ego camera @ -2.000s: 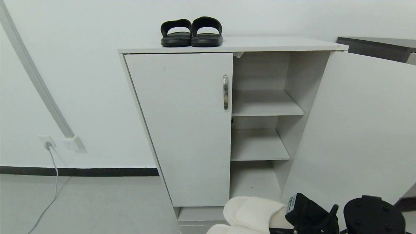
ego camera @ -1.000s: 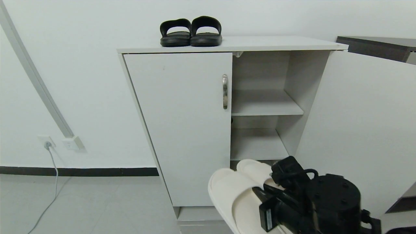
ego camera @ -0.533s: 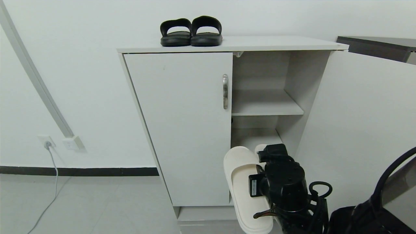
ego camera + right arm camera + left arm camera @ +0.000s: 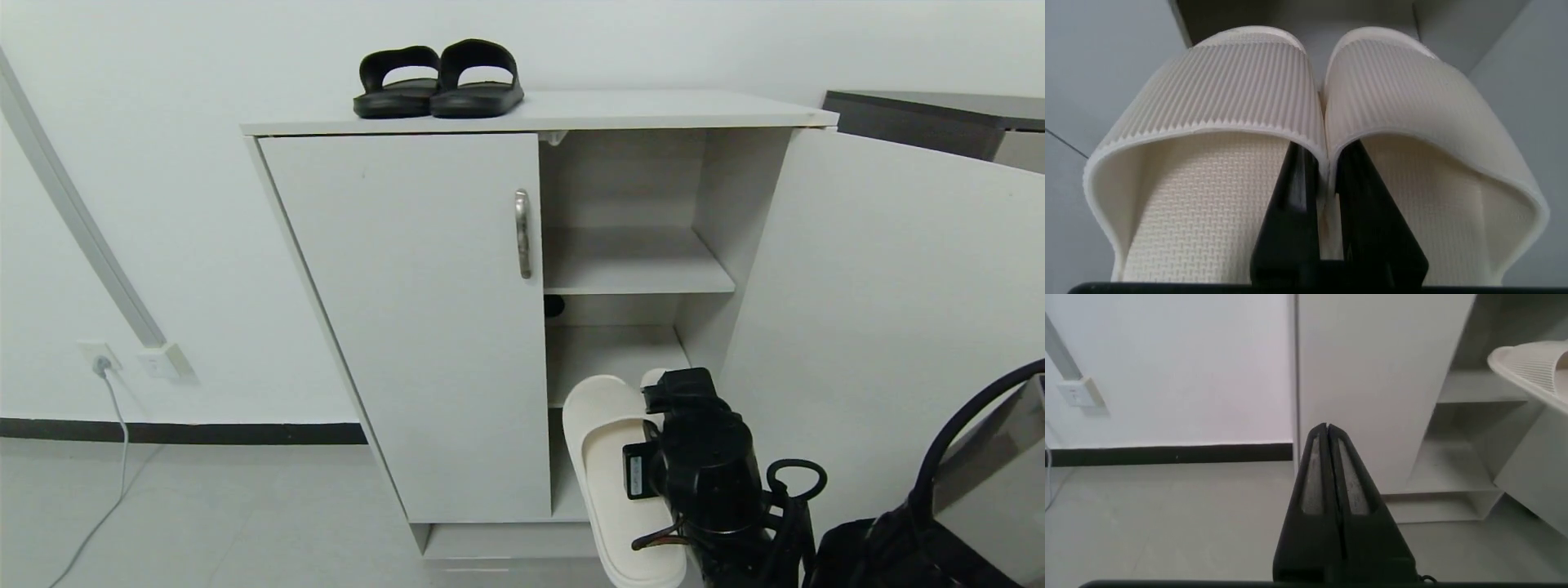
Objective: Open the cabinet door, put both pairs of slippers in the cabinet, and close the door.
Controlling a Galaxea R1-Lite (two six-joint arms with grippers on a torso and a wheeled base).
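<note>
- Off to the left of the right pincer, the left pincer hangs shut tight, holding nothing.
- Up and left of it, black slippers sit on the cabinet top.
- Clamped in its fingers, white slippers point toes-first at the opening. I'd keep them level and clear of the open door.
- Against a second ago, the pair has straightened toward the shelves, and the head camera has shifted too.

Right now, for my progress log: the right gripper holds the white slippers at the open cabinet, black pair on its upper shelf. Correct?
Not quite: the head view shows the black pair on the cabinet top, not inside it. The rest stands.
</note>
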